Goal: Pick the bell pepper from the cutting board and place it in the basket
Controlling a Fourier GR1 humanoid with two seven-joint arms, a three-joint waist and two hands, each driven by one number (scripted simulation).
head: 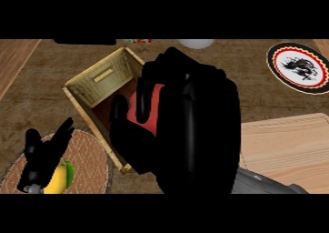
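On my head view, the robot's black right hand [194,127] fills the middle of the feed, its grey forearm coming in from the lower right. Its fingers [120,116] are curled round the red bell pepper [148,109], which I see only as red strips between them. Hand and pepper sit over the open top of the rectangular woven straw basket [103,75], towards its right side. I cannot tell whether the pepper touches the basket's floor.

The pale wooden cutting board [295,145] lies at the right, well apart from the pepper, its near corner hidden by the forearm.

The left hand [43,154] shows at the lower left with its fingers straight and released, pointing up, resting above a round woven placemat [93,159]. A yellow and green fruit [60,177] lies on that mat, just beside the hand.

On the brown wooden tabletop [254,100], at the upper right, is a round plate [301,68] with a black rim, a red ring and a dark figure on white. A white rounded thing [196,43] peeks in at the top edge.
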